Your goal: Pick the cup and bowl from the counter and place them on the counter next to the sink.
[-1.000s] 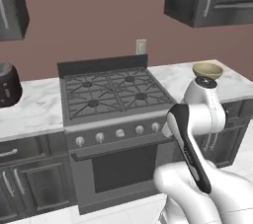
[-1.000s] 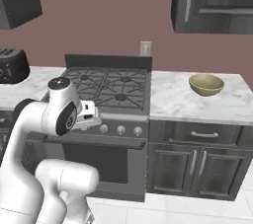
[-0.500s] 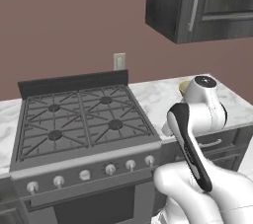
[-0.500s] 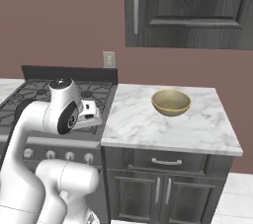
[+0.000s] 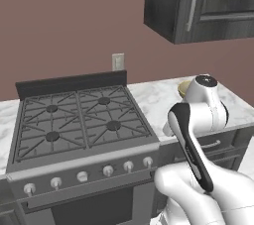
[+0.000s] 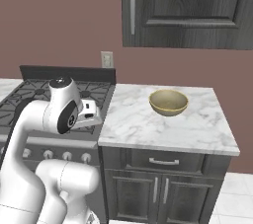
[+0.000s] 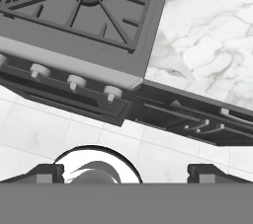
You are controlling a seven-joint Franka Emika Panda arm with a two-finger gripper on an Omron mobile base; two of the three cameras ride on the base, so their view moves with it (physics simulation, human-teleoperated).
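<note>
The dull yellow-tan bowl (image 6: pixel 169 102) stands upright on the white marble counter (image 6: pixel 163 129) right of the stove, near the wall. In the left base view the bowl (image 5: pixel 184 88) peeks out from behind my arm. My gripper (image 7: pixel 127 173) is open, its two dark fingertips (image 7: pixel 48 172) wide apart with nothing between them. It hangs in front of the stove's right front corner and looks down on the counter (image 7: pixel 207 45) edge. The white hand (image 6: pixel 90 111) is left of the bowl and short of it. The cup and the sink are out of view.
A black gas stove (image 5: pixel 79 120) with a row of knobs (image 7: pixel 74 81) adjoins the counter's left side. Dark cabinets with a drawer (image 6: pixel 163 161) sit under the counter, and a wall cabinet (image 6: pixel 188 6) hangs above it. White floor tiles (image 7: pixel 59 134) lie below.
The whole picture has shifted: the base has driven right and closer, so the stove and the bowl's counter look larger. The gripper stays open.
</note>
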